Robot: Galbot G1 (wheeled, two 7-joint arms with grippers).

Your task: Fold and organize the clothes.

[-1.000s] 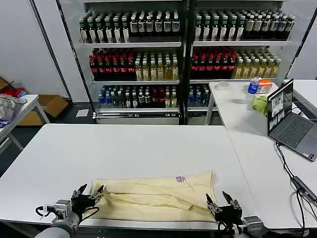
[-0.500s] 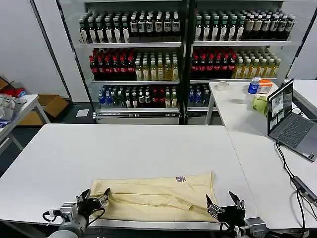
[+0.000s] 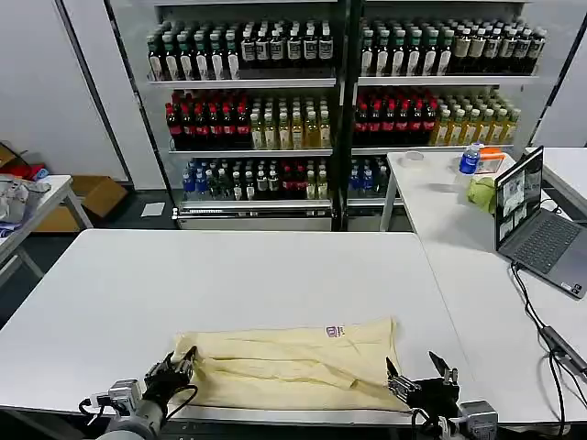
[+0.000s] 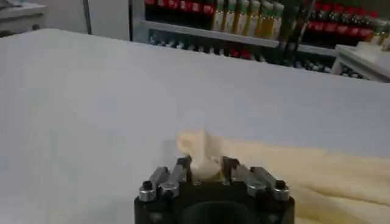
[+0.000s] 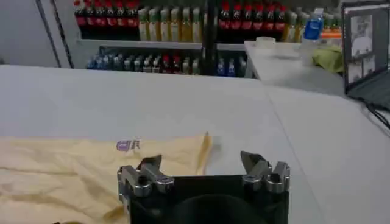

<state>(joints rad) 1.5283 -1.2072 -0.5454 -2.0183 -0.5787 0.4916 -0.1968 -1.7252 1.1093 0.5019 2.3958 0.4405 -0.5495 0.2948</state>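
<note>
T-shirt (image 3: 293, 365), pale cream-yellow, lies flattened into a long band near the front edge of the white table (image 3: 229, 275), its small neck label (image 3: 335, 331) facing up toward the band's far edge. Sleeves and hem appear already turned in, so by the look of it a first lengthwise fold is done (the layers sit a little rumpled, not crisp).

The left gripper (image 3: 180, 367) is at the band's left end, its jaws pinched together on a small raised tuft of the fabric, seen plainly in the left wrist view, where the cloth (image 4: 204, 155) peaks up between the fingertips. The right gripper (image 3: 417, 378) hangs low over the table at the band's right end, its jaws spread apart and holding nothing; in the right wrist view one finger (image 5: 149, 165) is over the shirt's corner and the other over bare tabletop.

What is left, judging from the layout: the right claw has yet to close on its end, and the long band needs at least one crosswise fold to become a compact stack, then tidying into place.

A laptop (image 3: 537, 225) and a lime-green lump (image 3: 481, 192) sit close together on the side table, clear of the work.
</note>
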